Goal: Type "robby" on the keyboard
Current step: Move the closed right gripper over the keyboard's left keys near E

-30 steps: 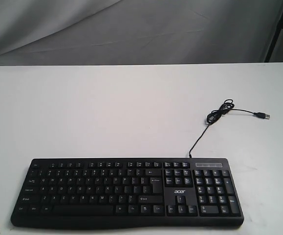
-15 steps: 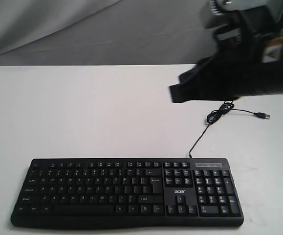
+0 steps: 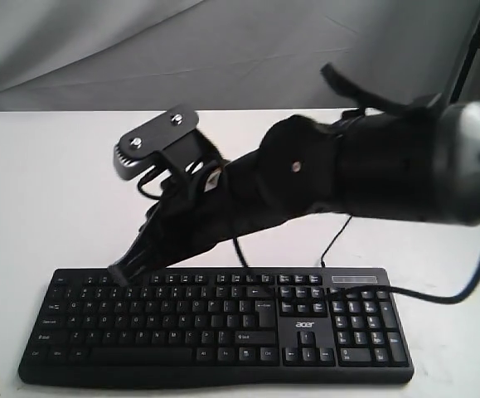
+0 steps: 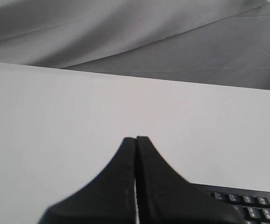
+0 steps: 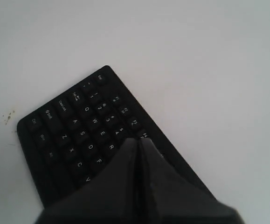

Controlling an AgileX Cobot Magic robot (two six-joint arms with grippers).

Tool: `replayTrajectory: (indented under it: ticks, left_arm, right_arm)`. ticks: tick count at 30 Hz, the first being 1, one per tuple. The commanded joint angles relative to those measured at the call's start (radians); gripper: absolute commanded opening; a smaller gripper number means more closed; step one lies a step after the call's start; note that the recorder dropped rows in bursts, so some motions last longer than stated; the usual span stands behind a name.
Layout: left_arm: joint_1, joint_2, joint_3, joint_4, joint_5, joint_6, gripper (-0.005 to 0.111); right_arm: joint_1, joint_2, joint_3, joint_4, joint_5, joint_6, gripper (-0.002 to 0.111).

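The black keyboard (image 3: 223, 325) with white legends lies along the table's front edge. My right arm reaches across it from the right. The right gripper (image 3: 121, 275) is shut, with its tip over the keyboard's upper left rows. In the right wrist view the closed fingertips (image 5: 138, 140) are still well above the keyboard, touching no key. My left gripper (image 4: 135, 138) is shut and empty above bare table, with the keyboard's corner (image 4: 246, 200) beside it. It does not show in the exterior view.
The white table (image 3: 57, 191) stretches behind the keyboard to a grey cloth backdrop (image 3: 223, 50). The keyboard's thin cable (image 3: 336, 238) is mostly hidden behind the right arm. The arm's own black cable (image 3: 438, 296) loops low over the number pad.
The right arm came in from the upper right and swept down and left, bringing its shut gripper over the keyboard's left side. The keyboard has not moved.
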Motion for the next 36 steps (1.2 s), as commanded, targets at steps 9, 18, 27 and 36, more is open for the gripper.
replayTrajectory:
  ticks: [9, 18, 27, 36]
  left_arm:
    - [-0.003, -0.004, 0.005, -0.009, -0.002, -0.005, 0.0]
    - [-0.003, -0.004, 0.005, -0.009, -0.002, -0.005, 0.0]
    - [-0.003, -0.004, 0.005, -0.009, -0.002, -0.005, 0.0]
    - [-0.003, -0.004, 0.005, -0.009, -0.002, -0.005, 0.0]
  right_arm:
    - [0.119, 0.206, -0.094, 0.055, -0.144, -0.089, 0.0]
    - [0.123, 0.231, -0.101, 0.07, -0.176, -0.087, 0.0]
    - [0.123, 0.261, -0.101, 0.07, -0.205, -0.088, 0.0]
    - [0.123, 0.279, -0.101, 0.053, -0.208, -0.095, 0.0]
